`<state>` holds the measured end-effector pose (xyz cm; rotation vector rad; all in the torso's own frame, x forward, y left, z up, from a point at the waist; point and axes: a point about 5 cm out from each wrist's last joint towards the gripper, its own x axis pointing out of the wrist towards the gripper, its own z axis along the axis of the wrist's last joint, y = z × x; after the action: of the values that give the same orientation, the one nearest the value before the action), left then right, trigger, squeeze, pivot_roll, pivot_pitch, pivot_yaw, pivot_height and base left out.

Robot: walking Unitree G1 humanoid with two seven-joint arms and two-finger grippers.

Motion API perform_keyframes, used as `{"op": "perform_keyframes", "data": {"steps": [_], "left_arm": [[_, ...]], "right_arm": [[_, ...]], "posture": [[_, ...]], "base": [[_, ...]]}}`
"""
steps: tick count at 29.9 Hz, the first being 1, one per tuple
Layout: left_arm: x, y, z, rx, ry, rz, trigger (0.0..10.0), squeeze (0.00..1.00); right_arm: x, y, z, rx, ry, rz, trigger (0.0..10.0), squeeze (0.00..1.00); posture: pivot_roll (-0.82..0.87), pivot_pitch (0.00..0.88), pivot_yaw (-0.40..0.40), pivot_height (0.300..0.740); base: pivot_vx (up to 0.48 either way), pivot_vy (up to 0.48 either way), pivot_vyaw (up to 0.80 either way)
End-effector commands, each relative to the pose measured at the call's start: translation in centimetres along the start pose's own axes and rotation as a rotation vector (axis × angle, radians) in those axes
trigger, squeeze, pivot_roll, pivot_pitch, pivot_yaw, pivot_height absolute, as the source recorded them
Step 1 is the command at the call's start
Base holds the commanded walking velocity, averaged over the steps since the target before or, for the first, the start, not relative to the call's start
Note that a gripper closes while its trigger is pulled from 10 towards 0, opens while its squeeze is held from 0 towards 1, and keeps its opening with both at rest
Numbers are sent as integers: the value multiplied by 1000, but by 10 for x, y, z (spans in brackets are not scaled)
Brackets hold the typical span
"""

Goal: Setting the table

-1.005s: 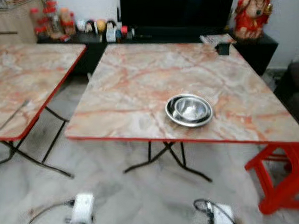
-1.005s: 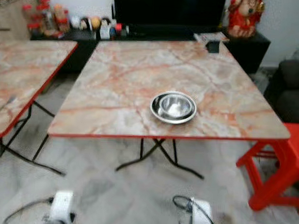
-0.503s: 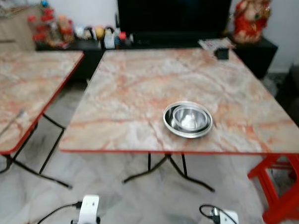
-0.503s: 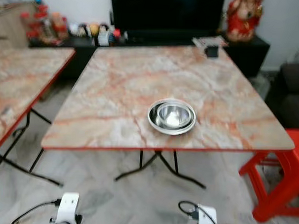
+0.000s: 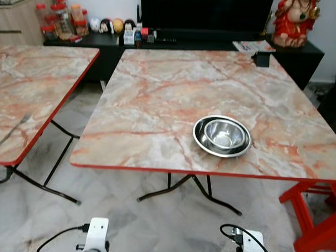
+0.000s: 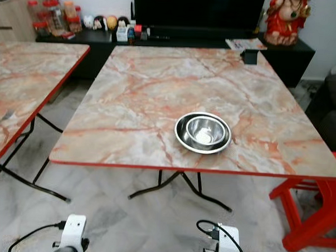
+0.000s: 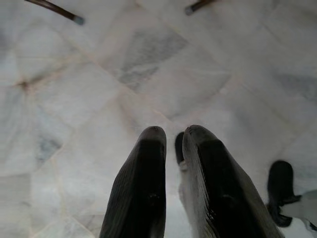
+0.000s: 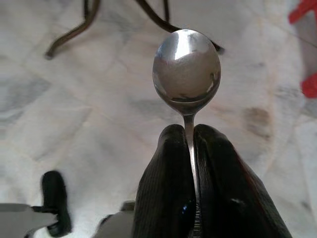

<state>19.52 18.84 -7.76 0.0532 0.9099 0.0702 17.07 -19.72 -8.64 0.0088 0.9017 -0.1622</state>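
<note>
Right gripper (image 8: 189, 136), seen in the right wrist view, pinches the thin handle of a metal spoon (image 8: 187, 67) between its two black fingers (image 8: 166, 173). The spoon's shiny bowl sticks out past the fingertips, above a pale marble-patterned floor (image 8: 84, 104) and the dark legs of a folding table.

Left gripper (image 7: 171, 136) hangs low over the same floor, its two fingers pressed nearly together with nothing between them.

Ahead stands a square table (image 5: 158, 92) with a pink-veined marble top and a red rim. On it, toward the near right part, sits a steel bowl (image 5: 222, 135) nested inside a wider steel dish. Both grippers are well below and short of the tabletop. A second matching table (image 5: 30, 81) stands to the left with a fork (image 5: 10, 133) lying near its front edge. A red plastic stool (image 5: 320, 216) sits at the right.
</note>
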Motion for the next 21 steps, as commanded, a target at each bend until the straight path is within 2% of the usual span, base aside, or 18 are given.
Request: {"op": "perform_keyframes", "data": {"steps": [1, 21], "left_arm": [[0, -1, -1, 17, 7, 0, 10000, 0], [0, 0, -3, 12, 8, 3, 10000, 0]], "right_arm": [[1, -1, 4, -5, -12, -1, 10000, 0], [1, -3, 5, -2, -20, -6, 10000, 0]], "posture": [[-92, 0, 7, 740], [-93, 0, 5, 740]], "base": [[0, -322, 0], [0, -323, 0]]}}
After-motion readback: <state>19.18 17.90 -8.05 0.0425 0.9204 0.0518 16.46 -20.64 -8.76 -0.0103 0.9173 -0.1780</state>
